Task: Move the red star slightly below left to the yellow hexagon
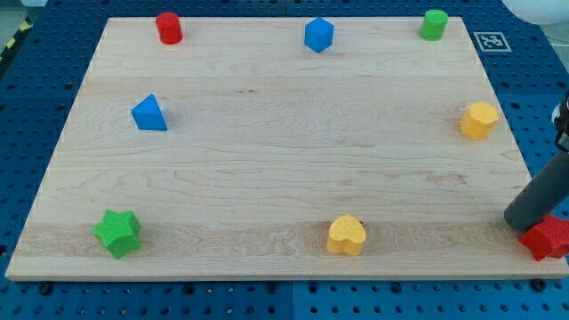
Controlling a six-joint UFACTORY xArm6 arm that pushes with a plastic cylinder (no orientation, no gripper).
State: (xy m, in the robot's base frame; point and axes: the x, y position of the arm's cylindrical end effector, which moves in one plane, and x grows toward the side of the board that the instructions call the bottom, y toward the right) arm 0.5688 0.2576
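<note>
The red star (549, 238) lies at the board's bottom right corner, partly over the edge and partly hidden by the rod. My tip (518, 222) rests just left of it, touching or nearly touching it. The yellow hexagon (478, 119) sits near the right edge, well above the red star.
A wooden board (267, 160) on a blue pegboard holds a red cylinder (169, 28) top left, a blue cube-like block (318, 35) top middle, a green cylinder (434, 24) top right, a blue triangle (149, 114) left, a green star (118, 233) bottom left and a yellow heart (346, 236) bottom middle.
</note>
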